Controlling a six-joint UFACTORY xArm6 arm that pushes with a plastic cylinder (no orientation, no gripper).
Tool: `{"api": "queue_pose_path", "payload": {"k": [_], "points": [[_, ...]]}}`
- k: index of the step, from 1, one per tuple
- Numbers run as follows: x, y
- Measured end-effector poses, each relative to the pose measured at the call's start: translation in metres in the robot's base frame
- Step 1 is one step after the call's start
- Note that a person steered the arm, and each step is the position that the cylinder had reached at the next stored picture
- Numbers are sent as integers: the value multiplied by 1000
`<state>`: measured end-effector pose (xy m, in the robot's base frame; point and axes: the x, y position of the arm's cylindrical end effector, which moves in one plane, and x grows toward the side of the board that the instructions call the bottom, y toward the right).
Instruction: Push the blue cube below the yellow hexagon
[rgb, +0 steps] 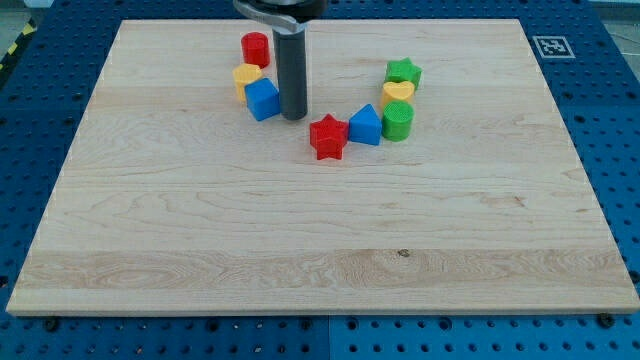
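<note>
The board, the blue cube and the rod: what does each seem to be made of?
The board looks like light, unpainted wood: long grain streaks, plank seams and a small dark knot show. The blue cube, just below the yellow hexagon, looks like solid-coloured plastic with a matte, faintly sheened face; it could be painted. The rod, my tip beside the cube's right face, is dark, smooth and dull, metal or plastic.

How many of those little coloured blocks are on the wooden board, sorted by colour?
Red: 2, the red cylinder and the red star
Yellow: 2, the yellow hexagon and the yellow heart
Blue: 2, the blue cube and the blue block
Green: 2, the green star and the green cylinder
Total: 8
</note>
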<state>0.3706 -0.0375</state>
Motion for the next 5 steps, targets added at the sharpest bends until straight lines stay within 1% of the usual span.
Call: {"api": "queue_pose_path", "payload": {"k": [1, 2, 3, 5], "points": [[-6, 1], [7, -4], [9, -17], [9, -15]]}}
